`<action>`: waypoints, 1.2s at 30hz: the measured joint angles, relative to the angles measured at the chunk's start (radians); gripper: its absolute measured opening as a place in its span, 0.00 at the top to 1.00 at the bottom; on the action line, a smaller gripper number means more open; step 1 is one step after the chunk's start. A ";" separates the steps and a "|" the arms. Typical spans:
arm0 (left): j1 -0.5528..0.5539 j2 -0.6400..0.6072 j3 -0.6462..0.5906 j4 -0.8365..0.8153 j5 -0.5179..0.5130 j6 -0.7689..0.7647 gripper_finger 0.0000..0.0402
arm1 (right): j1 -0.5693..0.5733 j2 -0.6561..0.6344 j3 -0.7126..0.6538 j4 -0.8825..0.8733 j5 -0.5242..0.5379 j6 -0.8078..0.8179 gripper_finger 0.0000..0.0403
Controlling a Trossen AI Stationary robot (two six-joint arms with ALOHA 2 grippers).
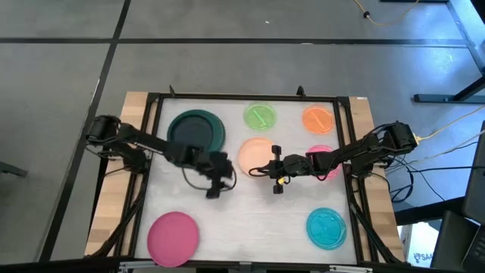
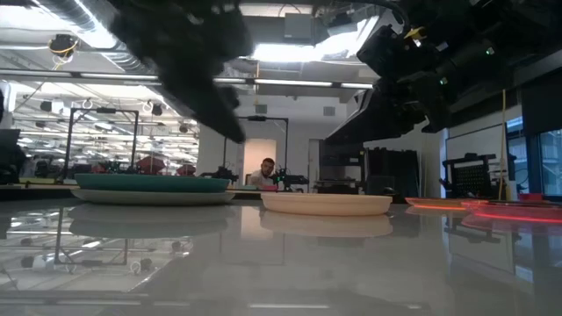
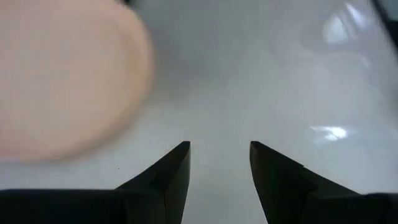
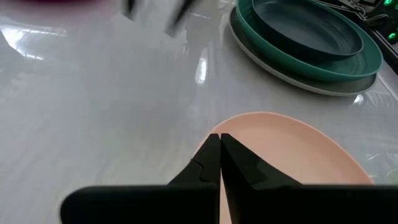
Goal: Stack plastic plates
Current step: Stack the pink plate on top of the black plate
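The right gripper (image 1: 265, 170) hangs over the middle of the white table (image 1: 250, 220), its fingers pressed together at the near rim of the peach plate (image 1: 255, 154), pinching nothing; the right wrist view shows the two dark tips touching each other just above that rim. The left gripper (image 1: 214, 186) sits at about eight o'clock from the peach plate, over bare tabletop, its fingers (image 3: 171, 171) spread with only white surface between them in the left wrist view. No writing, label or brand mark can be read on any plate or arm. Outward from the peach plate, the dark teal plate (image 1: 195, 130) lies at ten o'clock, the green plate (image 1: 260, 116) at twelve, the orange plate (image 1: 317, 118) at two and the magenta plate (image 1: 323, 161) at three, partly under the right arm. The pink plate (image 1: 173, 233) lies near the table's seven o'clock corner and the cyan plate (image 1: 326, 227) near its five o'clock corner. The right wrist view shows the dark teal plate resting in a pale grey plate (image 4: 292, 78) with a darker plate nested inside it. The low view alone shows a person (image 2: 266, 171) seated far behind the table.
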 joint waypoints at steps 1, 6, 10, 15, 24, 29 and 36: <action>-0.024 -0.011 0.001 -0.040 0.011 -0.033 0.60 | 0.000 0.000 0.000 0.000 0.000 0.000 0.99; -0.145 -0.031 0.001 -0.273 0.096 -0.274 0.61 | 0.000 0.000 0.000 0.002 0.000 0.000 0.99; -0.247 -0.032 0.001 -0.409 0.124 -0.442 0.63 | 0.000 0.000 0.000 0.010 0.000 0.000 0.99; -0.344 -0.032 0.001 -0.445 0.126 -0.552 0.66 | 0.000 0.000 0.000 0.033 0.000 0.000 0.99; -0.456 -0.032 0.001 -0.445 0.082 -0.621 0.69 | 0.000 0.000 0.000 0.053 -0.011 0.000 0.99; -0.483 -0.032 0.001 -0.467 -0.007 -0.614 0.70 | 0.000 0.000 0.000 0.053 -0.011 0.000 0.99; -0.488 -0.032 -0.044 -0.457 0.011 -0.625 0.70 | 0.000 0.000 0.000 0.053 -0.011 0.000 0.99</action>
